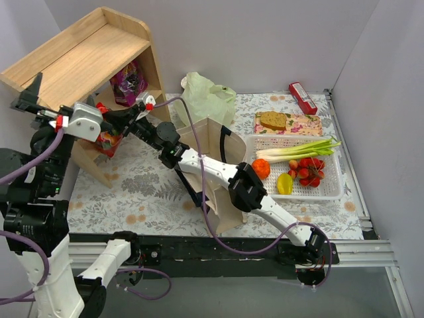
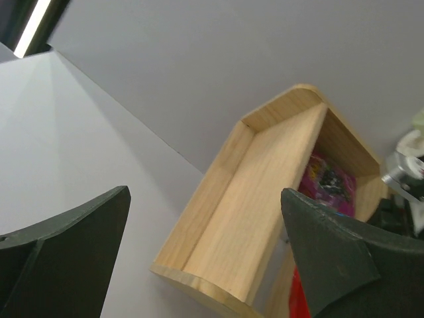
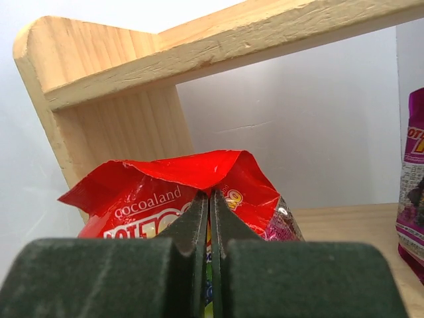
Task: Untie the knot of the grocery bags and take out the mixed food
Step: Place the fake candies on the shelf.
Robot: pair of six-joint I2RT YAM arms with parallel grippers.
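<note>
While the right arm reaches across the bench (image 1: pixel 132 195) to the wooden shelf (image 1: pixel 79 53) at far left, its claw (image 3: pixel 210 199) is pressed together on the top edge of a red packet (image 3: pixel 165 179), both fingers pinching the crimped foil. From above, that packet (image 1: pixel 106 142) hangs at the shelf's lower opening, just beside the unit's front leg. A purple packet (image 1: pixel 129 83) stands on the shelf board farther in, apart from the red one.

The left claw (image 1: pixel 28 94) is raised at the far left above the shelf top, its fingers spread wide with nothing between them.

A beige tote (image 1: pixel 207 136) stands mid-bench under the right arm, mouth open. Behind it, near the back wall, the pale green bag (image 1: pixel 209 96) lies crumpled; whether its knot is tied cannot be told.

To the right, a white basket (image 1: pixel 334 189) holds green stalks (image 1: pixel 298 149), tomatoes (image 1: pixel 308 171), a yellow pepper (image 1: pixel 285 183) and an orange fruit (image 1: pixel 261 169) at its left end. A brown slice of bread (image 1: pixel 273 120) lies on a flowered mat just behind the basket.
</note>
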